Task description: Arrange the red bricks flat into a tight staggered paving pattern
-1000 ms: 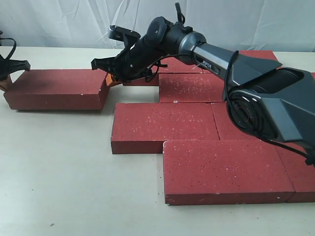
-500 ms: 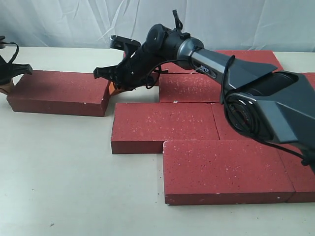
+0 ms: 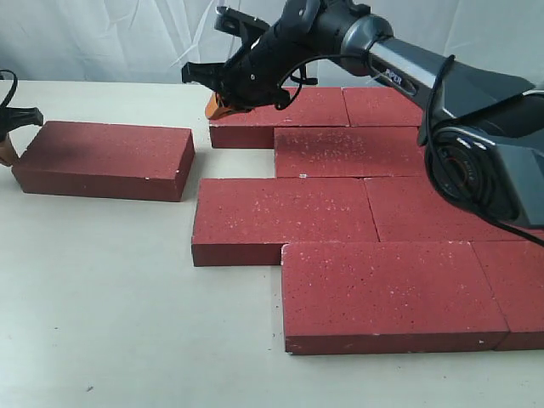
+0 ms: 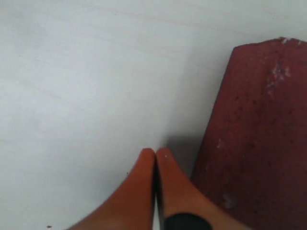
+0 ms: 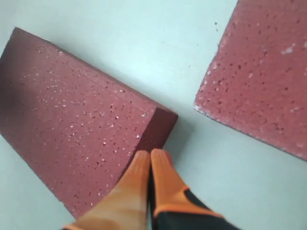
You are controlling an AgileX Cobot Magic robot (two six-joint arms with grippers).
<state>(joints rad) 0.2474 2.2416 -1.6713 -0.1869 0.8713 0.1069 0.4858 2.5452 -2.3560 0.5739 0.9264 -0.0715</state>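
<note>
Tabletop [image 3: 102, 297], pale cream, smooth, with a few small dark specks; backdrop [image 3: 110, 38], white wrinkled sheeting along its far edge

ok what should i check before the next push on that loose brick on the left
1. loose brick lying flat: ok
2. loose brick tight against the paved bricks: not ok, a strip of table shows between them
3. left claw shut and empty: ok
4. left claw touching the loose brick's end: cannot tell
5. right claw shut and empty: ok
</note>
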